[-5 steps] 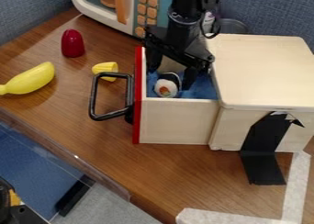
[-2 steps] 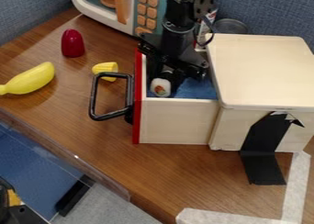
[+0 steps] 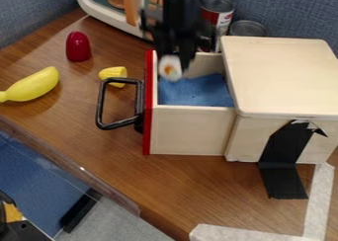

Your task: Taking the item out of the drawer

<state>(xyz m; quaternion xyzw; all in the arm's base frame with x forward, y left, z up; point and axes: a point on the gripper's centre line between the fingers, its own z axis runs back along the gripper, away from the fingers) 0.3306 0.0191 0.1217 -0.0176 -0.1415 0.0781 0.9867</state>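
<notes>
White roll [image 3: 170, 69] gripped at lower end of tool [image 3: 171, 60].

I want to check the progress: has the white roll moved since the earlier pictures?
Yes: the white roll has moved up the view, nearer the top end of the red drawer front.

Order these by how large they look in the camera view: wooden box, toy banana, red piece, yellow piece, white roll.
1. wooden box
2. toy banana
3. red piece
yellow piece and white roll: too alike to rank.
</notes>
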